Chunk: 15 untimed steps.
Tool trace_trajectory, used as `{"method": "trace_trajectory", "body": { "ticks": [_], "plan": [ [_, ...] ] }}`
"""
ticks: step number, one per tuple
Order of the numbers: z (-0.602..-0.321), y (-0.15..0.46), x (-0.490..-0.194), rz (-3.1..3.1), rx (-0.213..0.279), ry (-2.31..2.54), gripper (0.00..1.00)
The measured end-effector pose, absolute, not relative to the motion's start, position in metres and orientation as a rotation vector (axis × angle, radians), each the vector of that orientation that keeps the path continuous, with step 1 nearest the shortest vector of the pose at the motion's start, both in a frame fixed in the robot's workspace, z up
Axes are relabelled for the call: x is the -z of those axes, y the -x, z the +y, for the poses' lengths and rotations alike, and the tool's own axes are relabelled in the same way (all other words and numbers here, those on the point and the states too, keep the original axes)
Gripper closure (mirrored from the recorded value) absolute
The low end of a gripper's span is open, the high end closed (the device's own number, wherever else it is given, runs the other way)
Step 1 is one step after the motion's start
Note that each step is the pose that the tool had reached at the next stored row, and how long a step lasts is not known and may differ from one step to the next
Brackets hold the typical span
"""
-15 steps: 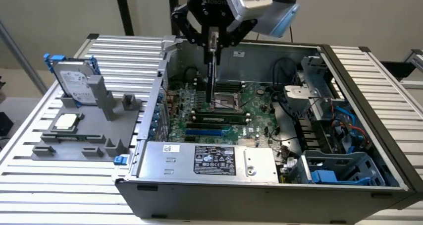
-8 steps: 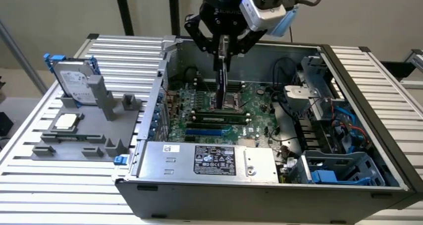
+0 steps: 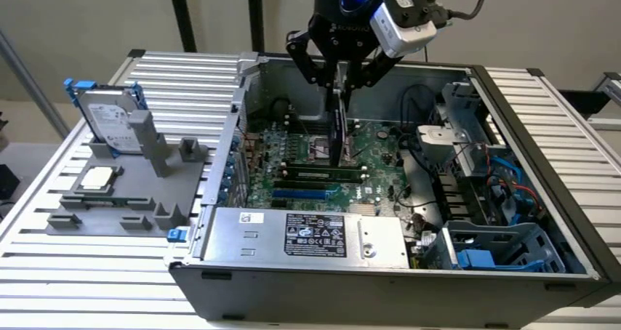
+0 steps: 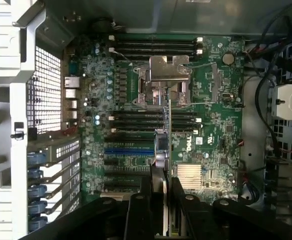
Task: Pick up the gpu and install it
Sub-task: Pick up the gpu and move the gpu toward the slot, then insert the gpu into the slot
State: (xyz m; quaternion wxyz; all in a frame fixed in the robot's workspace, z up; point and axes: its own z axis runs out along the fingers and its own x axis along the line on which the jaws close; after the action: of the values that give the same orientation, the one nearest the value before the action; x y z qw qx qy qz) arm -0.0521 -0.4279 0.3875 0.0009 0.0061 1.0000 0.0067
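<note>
Gripper: we are seeing the gripper (image 3: pixel 339 74) pinching the gpu (image 3: pixel 339 126) by its upper end, with fingers (image 4: pixel 144 210) pressed onto both faces.
Gpu: hanging straight below the gripper, long axis vertical, edge-on, inside the open case (image 3: pixel 543 148).
Motherboard: the motherboard (image 4: pixel 216 125) is lying beneath the card's lower end, and we cannot tell contact. The card seems to be crossing the blue slot (image 4: pixel 128 150) rather than lining up with it.

— What writing can be read here?
— Two brands: a white "DELL" logo (image 4: pixel 188 145), turned sideways, printed on the green motherboard (image 4: pixel 221 115) in the wrist view, and "ROBOTIQ" on the gripper in the exterior view.
— Any labels?
— Three, in the exterior view. The power supply (image 3: pixel 383 239) has a black label (image 3: pixel 313 234) with white print and small marks, and a white barcode sticker (image 3: pixel 250 217) beside it. The hard drive (image 3: pixel 115 137) has a white label (image 3: pixel 105 114). All that print is too small to read.
</note>
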Motion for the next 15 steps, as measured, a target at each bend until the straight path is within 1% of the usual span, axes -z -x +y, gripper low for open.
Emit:
{"method": "trace_trajectory", "body": {
  "ticks": [15],
  "plan": [
    [-0.4279,0.0521,-0.3874,3.14,-0.021,-0.019,1.0]
  ]
}}
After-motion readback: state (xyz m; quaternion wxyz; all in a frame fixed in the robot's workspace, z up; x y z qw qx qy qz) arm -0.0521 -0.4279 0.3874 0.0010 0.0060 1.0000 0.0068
